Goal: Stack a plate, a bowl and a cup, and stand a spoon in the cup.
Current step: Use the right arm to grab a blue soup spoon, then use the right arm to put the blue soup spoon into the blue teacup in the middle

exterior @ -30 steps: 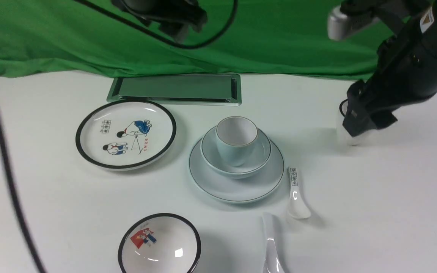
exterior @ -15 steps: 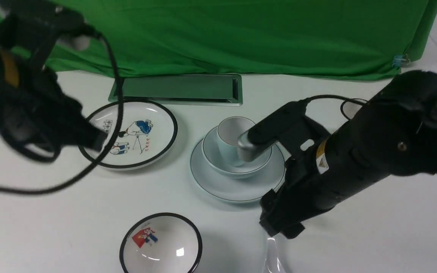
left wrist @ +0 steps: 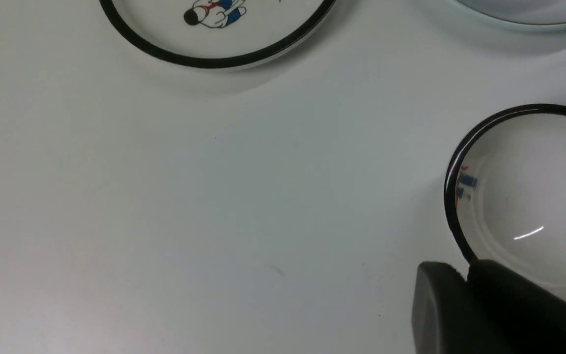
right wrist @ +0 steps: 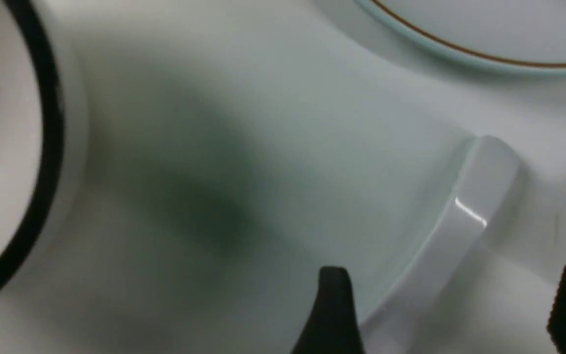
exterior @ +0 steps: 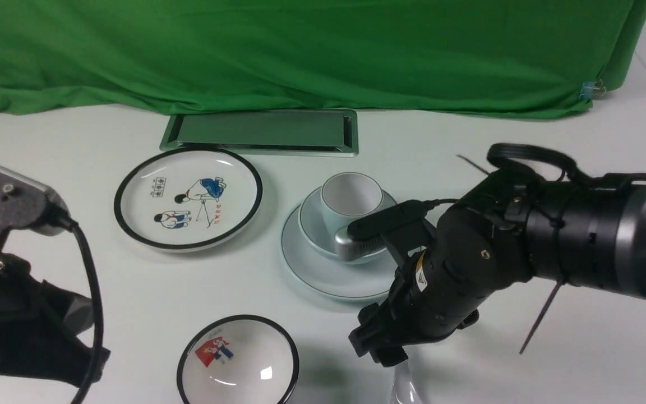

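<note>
Since the cup (exterior: 351,196) is already stacked, your right gripper (right wrist: 452,295) hangs open astride the spoon (right wrist: 460,221) handle near the table's (exterior: 48,140) front edge; left gripper (left wrist: 467,280) is closed, empty.

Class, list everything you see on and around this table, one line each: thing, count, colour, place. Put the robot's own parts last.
table: one, white, under everything
cloth: one, green, along the far edge
metal hatch: one, grey, set into the table before the cloth
picture plate: one, white with a thick black rim, left of the stack
plate: one, pale white, centre, bottom of the stack
bowl: one, white, on the plate
cup: one, pale white, in the bowl
picture bowl: one, white with a black rim, near edge
spoons: two, glossy white, flat on the table
left arm: one, black, near left
right arm: one, black, right of the stack
right pincer: one, black, open astride one spoon
</note>
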